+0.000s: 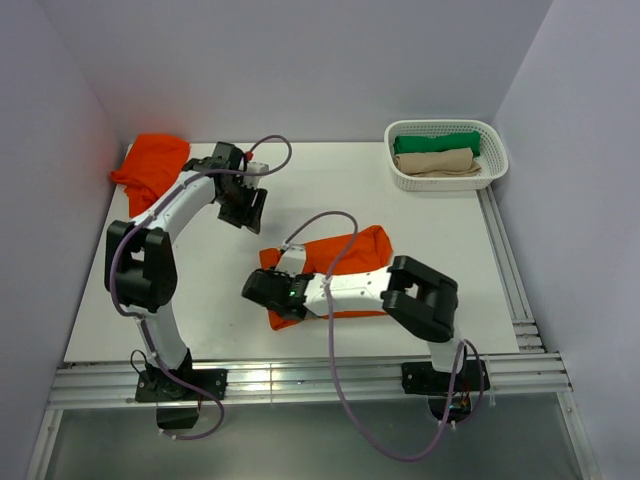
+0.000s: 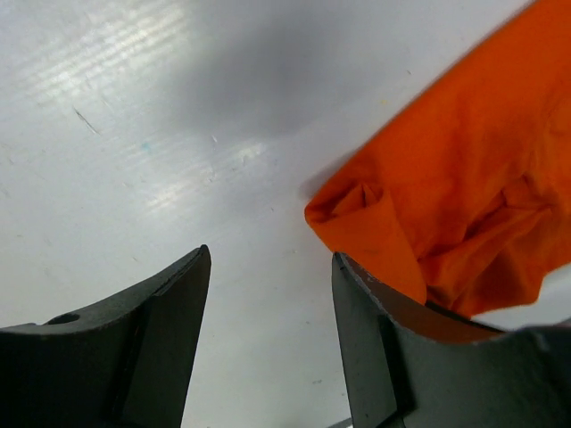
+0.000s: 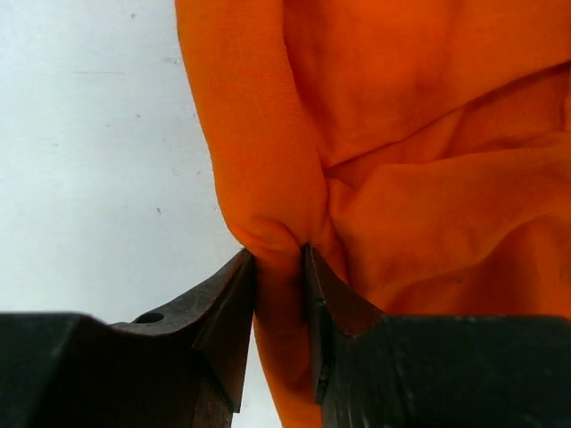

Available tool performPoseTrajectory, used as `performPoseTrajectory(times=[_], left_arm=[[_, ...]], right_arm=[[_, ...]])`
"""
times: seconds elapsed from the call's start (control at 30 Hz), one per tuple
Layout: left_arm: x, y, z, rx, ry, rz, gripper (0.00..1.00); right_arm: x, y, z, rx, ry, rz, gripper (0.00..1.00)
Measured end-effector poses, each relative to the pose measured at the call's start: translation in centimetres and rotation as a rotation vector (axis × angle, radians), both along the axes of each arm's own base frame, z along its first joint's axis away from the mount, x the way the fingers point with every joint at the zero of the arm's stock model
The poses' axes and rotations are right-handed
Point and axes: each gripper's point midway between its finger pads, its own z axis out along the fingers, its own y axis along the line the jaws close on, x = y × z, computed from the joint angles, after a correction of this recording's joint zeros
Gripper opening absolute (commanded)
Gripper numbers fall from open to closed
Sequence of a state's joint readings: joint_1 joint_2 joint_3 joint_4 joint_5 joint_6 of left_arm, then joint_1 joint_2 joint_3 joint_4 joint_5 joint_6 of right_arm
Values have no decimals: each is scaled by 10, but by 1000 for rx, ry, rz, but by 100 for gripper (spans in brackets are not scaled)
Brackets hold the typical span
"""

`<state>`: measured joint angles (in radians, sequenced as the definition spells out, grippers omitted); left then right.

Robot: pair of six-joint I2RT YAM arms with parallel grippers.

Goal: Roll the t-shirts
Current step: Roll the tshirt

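1. The orange t-shirt (image 1: pixel 345 262) lies mid-table; another t-shirt (image 1: pixel 150 165) is far left.
2. Right gripper (image 3: pixel 281 267) pinches a soft fold; left gripper (image 2: pixel 272 303) is spread, empty.
3. Cloth looks light and limp; grip doubled edges.

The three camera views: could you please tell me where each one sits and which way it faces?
Top external: above and behind the bases, looking down on the table, both arms and the basket.
Left wrist: looks past its open end effector at the table.
Right wrist: end effector pinching the orange t-shirt.
All three views show that t-shirt.
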<state>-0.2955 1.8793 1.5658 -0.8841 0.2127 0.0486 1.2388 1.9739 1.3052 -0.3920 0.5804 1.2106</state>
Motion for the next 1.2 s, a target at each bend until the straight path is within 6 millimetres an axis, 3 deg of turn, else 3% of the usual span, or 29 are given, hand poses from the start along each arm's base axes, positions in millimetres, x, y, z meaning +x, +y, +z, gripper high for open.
performPoseTrajectory(times=[0.27, 0.47, 0.73, 0.97, 1.1, 1.2], left_arm=[[-30, -2, 1, -78, 36, -41, 63], [-49, -6, -21, -120, 95, -65, 63], [-55, -9, -43, -137, 101, -79, 63], [-55, -16, -63, -94, 92, -93, 54], [-55, -19, -74, -34, 91, -82, 39], [-55, -20, -77, 14, 87, -75, 35]], right_arm=[[3, -3, 2, 358, 88, -8, 33], [9, 6, 3, 679, 144, -30, 33], [19, 31, 4, 922, 193, -40, 31], [19, 34, 4, 961, 210, -51, 35], [21, 30, 1, 874, 204, -65, 44], [24, 35, 5, 758, 186, -64, 49]])
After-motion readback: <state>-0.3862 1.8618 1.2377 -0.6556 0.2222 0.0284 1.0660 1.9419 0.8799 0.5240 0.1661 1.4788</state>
